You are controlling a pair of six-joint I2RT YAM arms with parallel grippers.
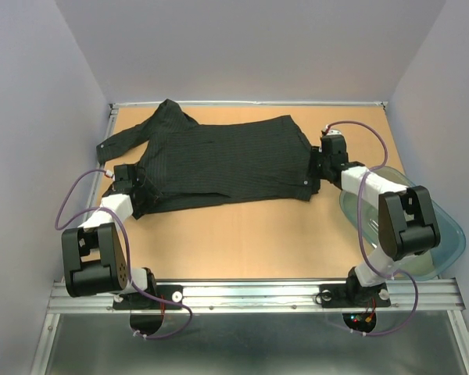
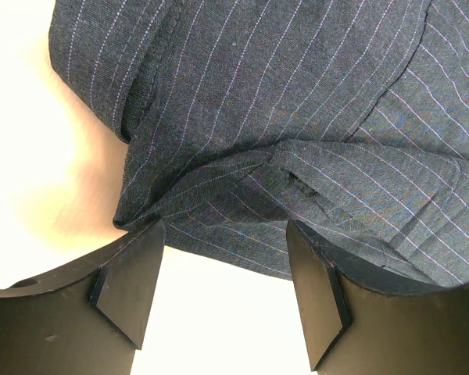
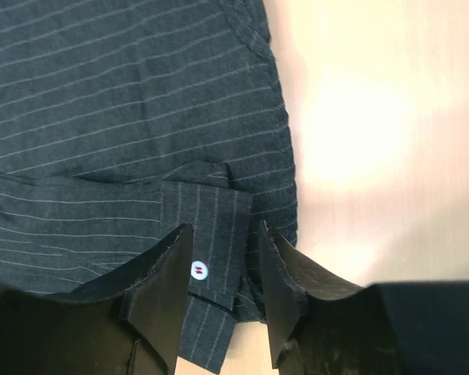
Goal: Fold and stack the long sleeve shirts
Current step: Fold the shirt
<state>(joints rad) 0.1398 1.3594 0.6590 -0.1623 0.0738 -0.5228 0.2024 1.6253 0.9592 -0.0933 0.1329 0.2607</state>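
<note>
Black wedge-shaped fingers [image 2: 129, 273] of the left gripper [image 2: 223, 234] stand spread at a raised fold of the black pinstriped long sleeve shirt [image 1: 227, 160]. The shirt lies sideways across the light wooden table [image 1: 242, 234], one sleeve lying over along the body. The right gripper [image 3: 225, 234] straddles a stitched cuff [image 3: 211, 207] bearing a small white button [image 3: 198, 270]. Its jaws are narrowly parted, and whether they grip cannot be told.

Judgement: opening fold, both edges being taken up. Each gripper should bite a full ridge of cloth, not a single ply, then both lift together to keep the hem straight. The cloth is thin, limp, finely striped and puckers readily. A clear plastic bin [image 1: 445, 234] sits at the right.
</note>
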